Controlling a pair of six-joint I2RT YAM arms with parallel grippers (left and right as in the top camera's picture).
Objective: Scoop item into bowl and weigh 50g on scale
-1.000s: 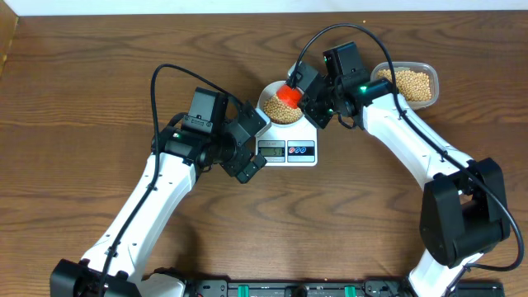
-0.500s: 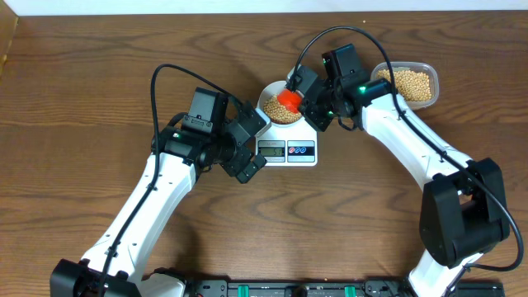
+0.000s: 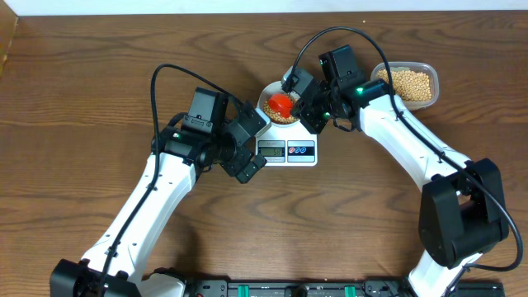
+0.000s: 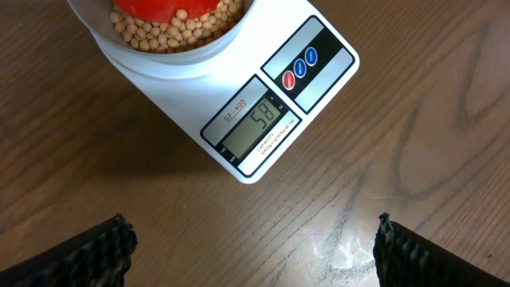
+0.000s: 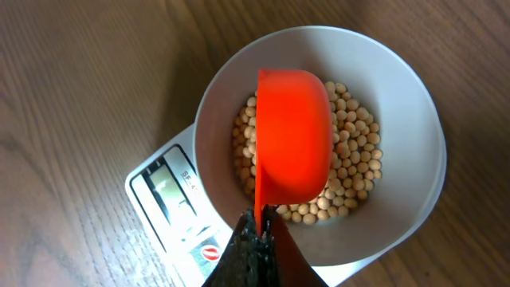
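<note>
Inspector: Scale (image 4: pixel 267 52) and bowl (image 5: pixel 414 119), location?

Assessor: Mid-table (image 3: pixel 82 124), the scale's display (image 4: pixel 259 127) end toward the robot. The bowl stands on the scale's platform, partly filled with soybeans (image 5: pixel 351 159). The display appears to read 58.

Inspector: State of right gripper (image 5: pixel 256 231)?

Assessor: Clamped tight on the handle of an orange-red scoop (image 5: pixel 293 135). The scoop's cup lies inside the bowl, over the soybeans; contact with them cannot be confirmed.

Inspector: State of left gripper (image 4: pixel 253 251)?

Assessor: Fingers spread wide, nothing between them, above bare table just beside the scale's display end.

Inspector: Other items?

Assessor: Clear tub (image 3: pixel 432 82) holding more soybeans, to the right of the scale, near the far edge.
</note>
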